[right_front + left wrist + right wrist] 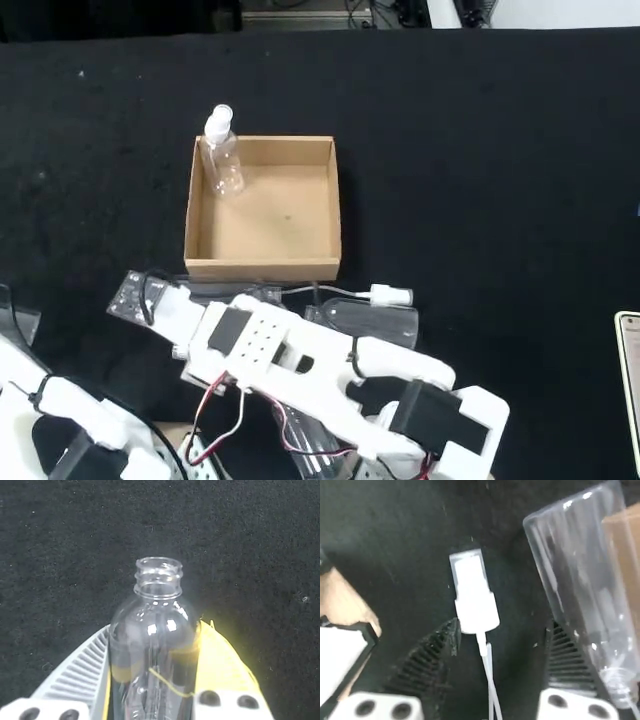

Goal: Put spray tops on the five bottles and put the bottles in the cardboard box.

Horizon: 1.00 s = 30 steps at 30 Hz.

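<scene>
Scanning the high view from the left edge. Lower left: white segments of one arm (70, 420); its side cannot be told from this view.

Centre-left, upper half: cardboard box (262, 268), top open, sitting on the black table (500, 150). In the box's upper-left corner a clear capped bottle (224, 165) stands upright against the walls, with a white spray top (219, 120) on its neck.

Lower centre, below the box: a second arm (300, 365) lies diagonally across the frame. It is white with black motor housings, and red and white wires hang under it.

Just below the box's lower-right corner: a clear lying bottle (375, 322) on its side, partly covered by that arm. A white sprayer head (390, 295) sits just beside it on the box side; attached or not, cannot tell.

Far right edge: pale flat object (630, 350), cut off by the frame, not identifiable.

Left wrist view: left gripper (155, 627) is closed around the body of an open-necked bottle (159, 580), one jaw on each flank. The bottle is clear, its threaded neck is bare, and it points away from the camera over the black table.

Right wrist view: right gripper (502, 627) is partly open with nothing in its grasp. Between the jaws a loose spray top (472, 600) lies on the black surface, its thin dip tube (489, 680) running back toward the camera. Its collar sits right by one jaw tip; contact cannot be judged. A clear bottle body (580, 580) lies by the other jaw, with a cardboard wall (622, 545) just past it.
</scene>
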Motion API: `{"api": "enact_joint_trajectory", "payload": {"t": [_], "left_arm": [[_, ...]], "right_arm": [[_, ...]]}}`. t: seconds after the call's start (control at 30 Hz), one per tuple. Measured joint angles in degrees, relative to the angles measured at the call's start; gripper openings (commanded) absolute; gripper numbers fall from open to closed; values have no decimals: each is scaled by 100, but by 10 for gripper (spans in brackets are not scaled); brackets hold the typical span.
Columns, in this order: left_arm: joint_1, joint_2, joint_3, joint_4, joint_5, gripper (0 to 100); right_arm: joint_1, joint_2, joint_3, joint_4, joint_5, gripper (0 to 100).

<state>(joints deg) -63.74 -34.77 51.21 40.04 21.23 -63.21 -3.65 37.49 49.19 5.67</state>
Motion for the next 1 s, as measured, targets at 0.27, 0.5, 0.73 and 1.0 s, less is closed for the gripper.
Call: {"api": "enact_joint_trajectory", "payload": {"t": [0.27,0.5,0.73,1.0], "left_arm": [[0,0,0,0,0,30],[0,0,0,0,0,30],[0,0,0,0,0,30],[0,0,0,0,0,30]], "right_arm": [[-440,0,0,-141,26,234],[-413,105,35,-343,185,233],[-413,571,35,-378,334,74],[-53,536,35,-255,343,18]]}}
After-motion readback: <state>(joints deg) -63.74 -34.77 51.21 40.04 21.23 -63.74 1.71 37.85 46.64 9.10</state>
